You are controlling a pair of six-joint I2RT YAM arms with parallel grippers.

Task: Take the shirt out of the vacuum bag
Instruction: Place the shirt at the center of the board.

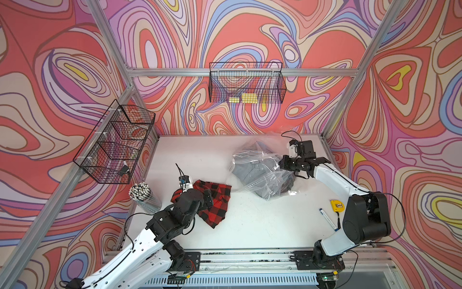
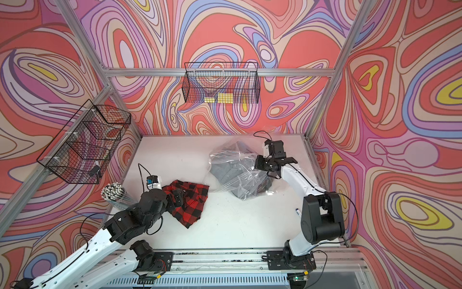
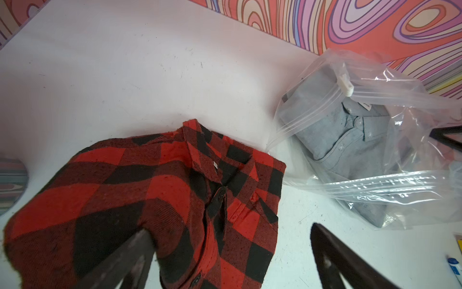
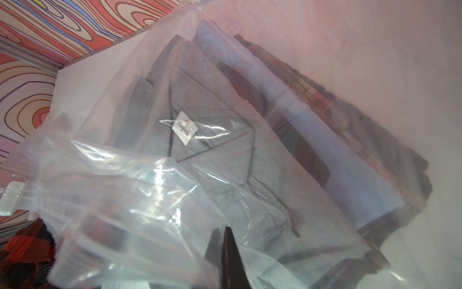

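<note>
A red-and-black plaid shirt (image 1: 216,200) (image 2: 191,200) (image 3: 150,195) lies crumpled on the white table, outside the vacuum bag. My left gripper (image 1: 208,197) (image 3: 230,229) hovers over its edge, open, with one finger over the cloth and the other over bare table. The clear crinkly vacuum bag (image 1: 262,175) (image 2: 237,172) (image 3: 390,180) (image 4: 125,200) sits at the back right with its mouth open. It holds a folded grey shirt (image 3: 345,140) (image 4: 212,155) and more folded cloth behind it. My right gripper (image 1: 285,162) (image 2: 260,164) (image 4: 225,231) is shut on the bag's plastic at its far side.
A cup of white-tipped sticks (image 1: 142,195) stands at the table's left edge. A yellow tape measure (image 1: 337,205) and a pen (image 1: 327,217) lie near the right arm. Wire baskets hang on the left wall (image 1: 117,142) and the back wall (image 1: 247,82).
</note>
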